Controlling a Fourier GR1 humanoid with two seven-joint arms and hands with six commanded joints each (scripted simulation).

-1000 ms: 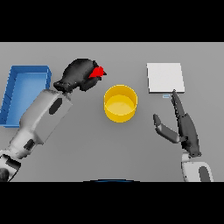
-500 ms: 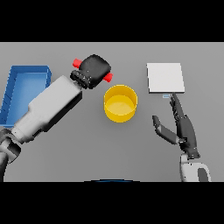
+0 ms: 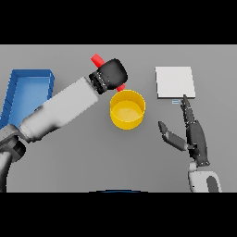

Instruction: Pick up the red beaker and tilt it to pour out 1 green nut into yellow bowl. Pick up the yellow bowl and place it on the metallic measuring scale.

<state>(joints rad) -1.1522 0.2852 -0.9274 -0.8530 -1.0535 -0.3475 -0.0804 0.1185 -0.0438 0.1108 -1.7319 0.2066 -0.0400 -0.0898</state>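
Red beaker [image 3: 96, 59] is clenched in the left hand [image 3: 111, 74] at upper centre, its ends showing above and below the fist, tilted just over the yellow bowl's [image 3: 127, 109] rim. Largest, a blue tray [image 3: 28, 78] sits at far left. Metallic scale [image 3: 174, 82] lies upper right; the right hand [image 3: 195, 137], fingers straight, rests below it.

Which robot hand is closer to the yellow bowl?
Left. The left hand grips the red beaker right at the far rim of the yellow bowl. The right hand rests open further off, to the bowl's right, near the scale.
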